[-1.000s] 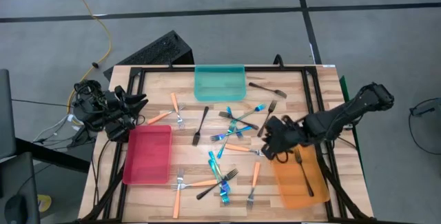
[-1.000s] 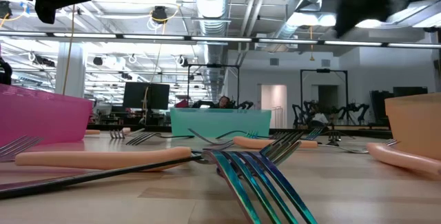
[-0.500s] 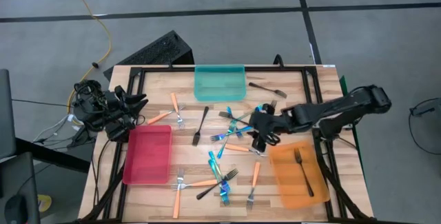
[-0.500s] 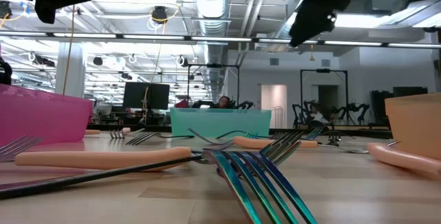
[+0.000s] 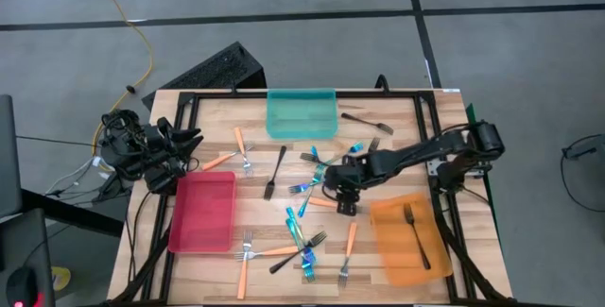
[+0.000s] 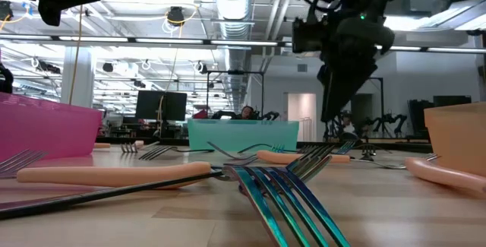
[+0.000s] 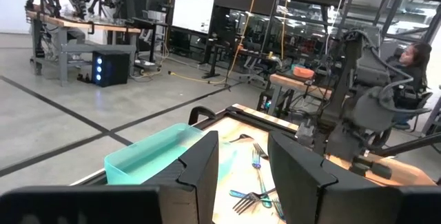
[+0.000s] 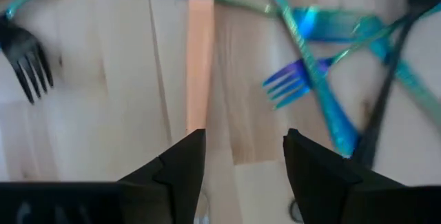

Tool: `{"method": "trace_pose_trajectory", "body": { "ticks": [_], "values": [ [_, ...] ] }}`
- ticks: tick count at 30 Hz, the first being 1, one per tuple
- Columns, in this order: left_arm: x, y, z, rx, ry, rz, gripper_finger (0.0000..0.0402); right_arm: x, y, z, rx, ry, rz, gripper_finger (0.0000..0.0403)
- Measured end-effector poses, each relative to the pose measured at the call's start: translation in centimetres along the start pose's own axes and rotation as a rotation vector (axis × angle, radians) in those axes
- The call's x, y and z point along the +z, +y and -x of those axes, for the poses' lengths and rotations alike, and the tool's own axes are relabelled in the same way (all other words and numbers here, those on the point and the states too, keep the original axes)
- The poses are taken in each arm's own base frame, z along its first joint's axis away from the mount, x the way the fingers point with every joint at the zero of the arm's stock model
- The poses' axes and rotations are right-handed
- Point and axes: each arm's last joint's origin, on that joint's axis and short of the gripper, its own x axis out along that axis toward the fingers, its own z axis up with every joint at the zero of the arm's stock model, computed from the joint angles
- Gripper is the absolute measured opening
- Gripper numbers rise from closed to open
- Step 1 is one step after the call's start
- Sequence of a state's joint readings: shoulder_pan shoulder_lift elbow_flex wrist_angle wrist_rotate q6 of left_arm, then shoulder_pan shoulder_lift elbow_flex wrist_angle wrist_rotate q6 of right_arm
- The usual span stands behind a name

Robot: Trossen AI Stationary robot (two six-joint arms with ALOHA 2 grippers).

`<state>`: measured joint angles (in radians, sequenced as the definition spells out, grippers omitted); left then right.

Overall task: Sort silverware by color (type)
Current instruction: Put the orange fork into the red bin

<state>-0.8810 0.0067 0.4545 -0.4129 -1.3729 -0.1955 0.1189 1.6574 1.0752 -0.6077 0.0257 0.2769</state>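
From above, the right gripper is stretched out over the tangle of forks mid-table, hovering at an orange-handled fork. One dark fork already lies in the orange tray. The red tray and teal tray sit apart, and the left gripper is parked at the table's left edge.

Low view: right gripper hangs just above the wood, glossy blue tines up close.

Left wrist view: left jaws stand apart, nothing between them, teal tray ahead.

Right wrist view: the right jaws are spread wide and empty, the smooth orange handle ahead of the left-hand jaw's tip, with blue forks crisscrossed beside it.
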Motion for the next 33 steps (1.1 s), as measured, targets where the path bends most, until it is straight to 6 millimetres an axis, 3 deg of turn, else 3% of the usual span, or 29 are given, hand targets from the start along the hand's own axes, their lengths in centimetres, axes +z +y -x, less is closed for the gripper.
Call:
{"method": "trace_pose_trajectory", "body": {
  "ticks": [15, 24, 29, 33],
  "values": [
    [0.0, 0.0, 0.0, -0.003, 0.001, -0.001, 0.0112, -0.6, 0.5, -4.3, 0.035, 0.133, 0.032, 0.0214],
    [0.0, 0.0, 0.0, -0.004, 0.001, -0.002, 0.0112, -0.5, 0.6, -3.9, 0.051, 0.132, 0.026, 0.0214],
    [0.0, 0.0, 0.0, -0.004, 0.001, -0.001, 0.0112, 0.9, 1.0, -2.2, 0.069, 0.071, 0.027, 0.0214],
    [0.0, 0.0, 0.0, -0.004, 0.001, -0.001, 0.0112, 1.4, 1.5, -2.3, 0.075, 0.057, 0.035, 0.0214]
  ]
}}
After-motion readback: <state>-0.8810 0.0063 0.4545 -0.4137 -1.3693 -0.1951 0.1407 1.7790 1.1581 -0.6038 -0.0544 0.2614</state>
